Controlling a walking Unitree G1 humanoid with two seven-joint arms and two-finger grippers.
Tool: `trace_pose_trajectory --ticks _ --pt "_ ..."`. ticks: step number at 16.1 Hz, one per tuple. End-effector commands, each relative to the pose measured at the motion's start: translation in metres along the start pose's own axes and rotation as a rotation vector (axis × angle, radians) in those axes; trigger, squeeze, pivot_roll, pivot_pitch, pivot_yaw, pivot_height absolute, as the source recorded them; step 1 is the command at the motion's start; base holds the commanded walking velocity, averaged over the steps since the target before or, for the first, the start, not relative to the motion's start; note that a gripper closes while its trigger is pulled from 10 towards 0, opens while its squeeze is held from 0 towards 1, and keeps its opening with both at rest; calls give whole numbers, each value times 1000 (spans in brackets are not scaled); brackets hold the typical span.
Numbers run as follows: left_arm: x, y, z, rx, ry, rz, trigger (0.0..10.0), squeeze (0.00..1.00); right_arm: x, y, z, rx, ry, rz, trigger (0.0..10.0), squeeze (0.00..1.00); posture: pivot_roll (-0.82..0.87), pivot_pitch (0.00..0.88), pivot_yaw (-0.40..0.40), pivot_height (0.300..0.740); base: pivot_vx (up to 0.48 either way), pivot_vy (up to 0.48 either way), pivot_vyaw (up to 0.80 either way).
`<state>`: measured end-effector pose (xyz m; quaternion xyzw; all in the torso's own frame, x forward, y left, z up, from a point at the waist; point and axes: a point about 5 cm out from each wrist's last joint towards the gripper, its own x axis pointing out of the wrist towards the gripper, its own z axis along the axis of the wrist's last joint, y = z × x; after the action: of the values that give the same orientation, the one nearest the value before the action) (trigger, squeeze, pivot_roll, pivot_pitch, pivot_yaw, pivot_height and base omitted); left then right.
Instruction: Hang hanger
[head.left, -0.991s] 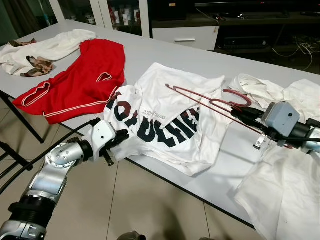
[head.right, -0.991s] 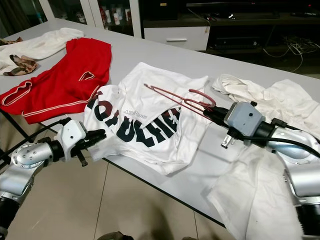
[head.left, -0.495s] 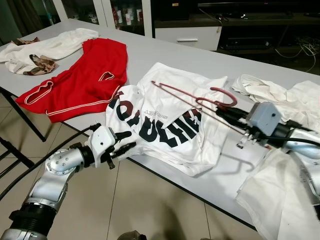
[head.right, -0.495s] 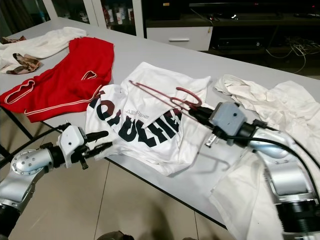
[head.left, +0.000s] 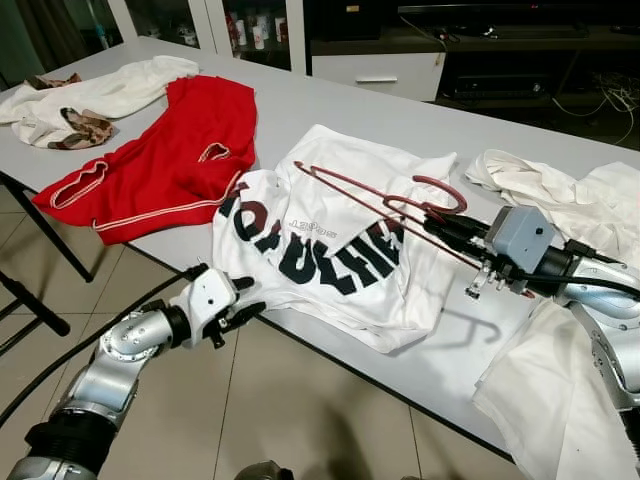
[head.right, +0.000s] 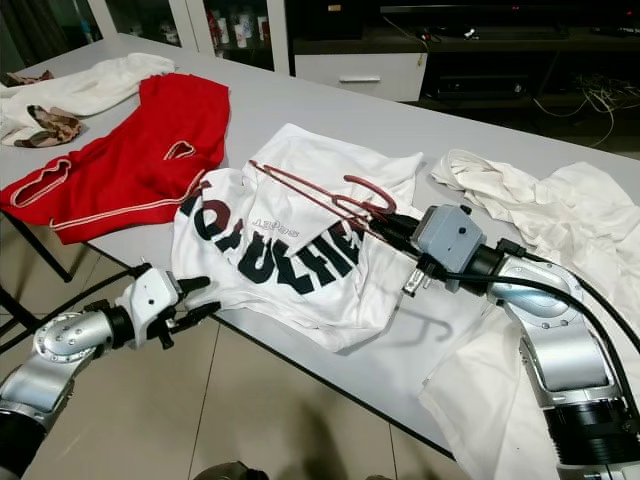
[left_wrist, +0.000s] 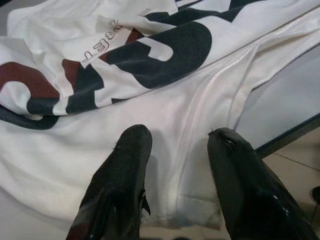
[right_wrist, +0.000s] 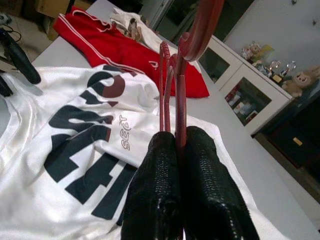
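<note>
A dark red hanger (head.left: 365, 192) hovers low over a white T-shirt (head.left: 330, 255) with black lettering that is spread on the grey table (head.left: 330, 105). My right gripper (head.left: 443, 230) is shut on the hanger close to its hook (head.left: 445, 188); in the right wrist view both fingers (right_wrist: 155, 190) clamp the red bars (right_wrist: 180, 70). My left gripper (head.left: 247, 303) is open at the table's front edge, level with the shirt's hem. In the left wrist view its two fingertips (left_wrist: 132, 145) stand apart over the white cloth (left_wrist: 195, 200), holding nothing.
A red garment (head.left: 170, 150) lies to the left of the T-shirt, and cream clothes (head.left: 90, 95) lie at the far left corner. White garments (head.left: 560, 190) pile up on the right, one draping over the table's front edge (head.left: 560, 390). Tiled floor (head.left: 250, 400) lies below.
My right gripper has carried the hanger leftward, further over the T-shirt. My left gripper has sunk a little at the shirt's hem and has opened.
</note>
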<state>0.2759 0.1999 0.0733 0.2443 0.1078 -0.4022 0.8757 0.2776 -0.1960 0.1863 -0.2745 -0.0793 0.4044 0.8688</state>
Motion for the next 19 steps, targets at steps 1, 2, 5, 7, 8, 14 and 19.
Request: trace_pose_trajectory --ticks 1,2,5,7,8,14,19 --pt "2 -2 -3 6 15 -16 10000 0 3 -1 6 -18 -19 -3 10000 0 -67 0 63 736 0 0 0" --pt "2 -4 -5 1 28 -25 10000 0 3 -1 6 -18 -19 -3 10000 0 -74 0 66 736 0 0 0" --pt "4 -7 -13 -8 70 -40 10000 0 5 0 8 -19 -24 -2 10000 0 -75 0 66 736 0 0 0" --pt "5 -8 -15 -24 79 -46 6863 0 5 0 8 -18 -27 -3 10000 0 -75 0 66 736 0 0 0" --pt "5 -9 -16 -40 82 -56 2157 0 5 0 9 -18 -29 -3 10000 0 -76 0 68 736 0 0 0" --pt "5 -15 -12 -85 27 -119 0 0 -1 5 8 -7 -7 57 10000 0 -76 0 69 736 0 0 0" --pt "5 1 0 -73 -45 -33 0 0 -26 2 7 15 71 159 10000 0 -82 0 69 736 0 0 0"
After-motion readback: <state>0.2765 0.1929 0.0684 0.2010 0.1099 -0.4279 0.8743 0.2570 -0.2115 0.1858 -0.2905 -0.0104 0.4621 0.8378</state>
